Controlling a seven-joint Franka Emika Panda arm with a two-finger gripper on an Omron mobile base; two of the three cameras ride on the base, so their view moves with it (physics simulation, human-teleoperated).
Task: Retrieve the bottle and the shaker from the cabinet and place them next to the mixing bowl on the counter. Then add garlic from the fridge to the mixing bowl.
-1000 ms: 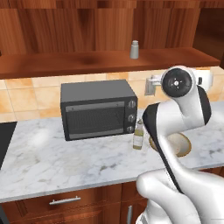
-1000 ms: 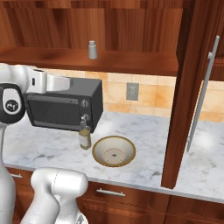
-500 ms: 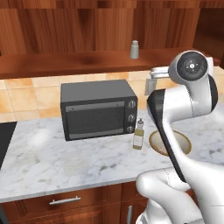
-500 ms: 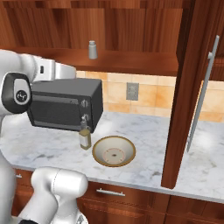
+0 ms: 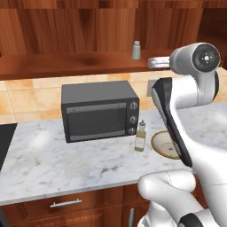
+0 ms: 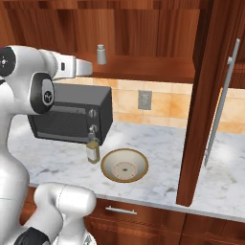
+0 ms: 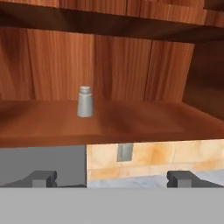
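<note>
The small grey shaker [image 5: 136, 50] [image 6: 101, 54] [image 7: 85, 101] stands upright on the cabinet's shelf board [image 5: 66, 64] [image 6: 143, 68] [image 7: 131, 124]. My gripper [image 5: 151, 63] [image 6: 91, 68] [image 7: 113, 179] hangs at shelf height in front of the board, short of the shaker and apart from it, open with nothing between its fingertips [image 7: 41, 178]. The bottle [image 5: 140, 136] [image 6: 93, 148] stands on the marble counter [image 5: 53, 164] [image 6: 162, 139], close to the left of the tan mixing bowl [image 5: 165, 144] [image 6: 124, 165]. The fridge is out of view.
A black microwave [image 5: 99, 116] [image 6: 72, 119] sits on the counter left of the bottle, under the shelf. The open cabinet door [image 6: 210, 95] with its long metal handle [image 6: 222, 103] hangs to the right. A wall outlet [image 6: 144, 99] [image 7: 124, 152] is on the tiles. Drawers [image 5: 66, 204] lie below.
The arm has raised the hand from just above the microwave's top up to shelf height, nearer the shaker. Bottle, bowl and shaker have not moved.
</note>
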